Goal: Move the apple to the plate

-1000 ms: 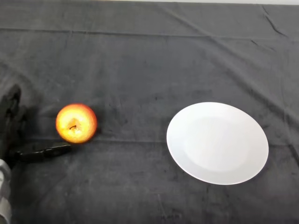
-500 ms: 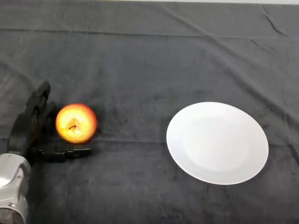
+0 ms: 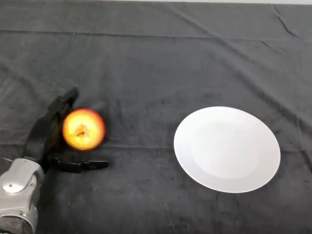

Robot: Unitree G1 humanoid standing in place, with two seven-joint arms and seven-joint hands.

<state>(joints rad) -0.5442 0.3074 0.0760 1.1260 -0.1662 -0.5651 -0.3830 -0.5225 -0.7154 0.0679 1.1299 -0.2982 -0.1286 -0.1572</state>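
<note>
A red and yellow apple [image 3: 84,129] lies on the dark cloth at the left. A white plate [image 3: 227,149] lies empty to its right, well apart from it. My left hand [image 3: 41,138] is against the apple's left side. Its fingers [image 3: 63,104] reach straight along the apple's upper left, and its thumb [image 3: 81,165] stretches out just below the apple. The apple sits in the gap between them. The hand is open, not closed round the apple. The silver forearm [image 3: 17,191] comes in at the lower left corner.
The dark cloth [image 3: 156,58] covers the whole table and has a few creases. The table's far edge shows at the top.
My hand has moved in from the left edge to the right until its fingers and thumb bracket the apple. The apple has shifted slightly right.
</note>
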